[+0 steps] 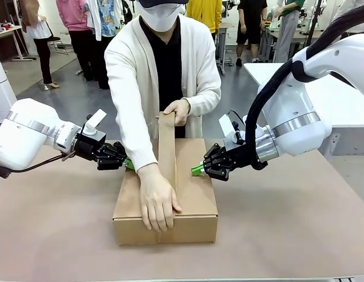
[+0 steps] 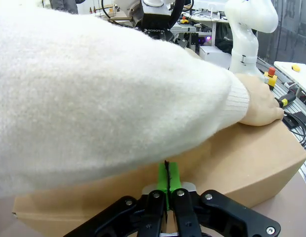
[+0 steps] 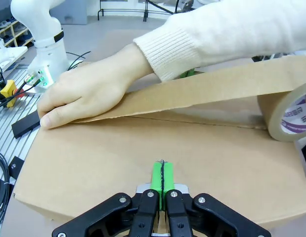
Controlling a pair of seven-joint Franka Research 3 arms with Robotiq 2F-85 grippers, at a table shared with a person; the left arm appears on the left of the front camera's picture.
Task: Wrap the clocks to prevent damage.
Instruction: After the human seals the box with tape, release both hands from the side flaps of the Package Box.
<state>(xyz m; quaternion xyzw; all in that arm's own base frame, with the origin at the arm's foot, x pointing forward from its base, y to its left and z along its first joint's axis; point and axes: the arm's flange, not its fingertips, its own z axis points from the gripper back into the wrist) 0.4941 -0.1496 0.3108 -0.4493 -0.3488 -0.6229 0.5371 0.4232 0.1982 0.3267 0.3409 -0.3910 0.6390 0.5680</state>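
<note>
On the brown counter (image 1: 287, 223) sits one closed brown cardboard box (image 1: 193, 194). The clocks are hidden, presumably inside it. I judge it fragile goods in a stiff shell, best held by the side walls. One brown tape roll (image 3: 291, 116) is in use. The person's near hand (image 1: 157, 202) and far hand (image 1: 179, 110) lay tape along the seam. The left pincer (image 1: 127, 163) and right pincer (image 1: 197, 170), both pressed together and empty, flank the box.

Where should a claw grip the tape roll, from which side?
Probably across the tape roll's wall: one finger in the core hole, one on the outer band. It stands on edge at the box's far end, hole facing the right side, so come from there, once the person's hand lets go.
</note>
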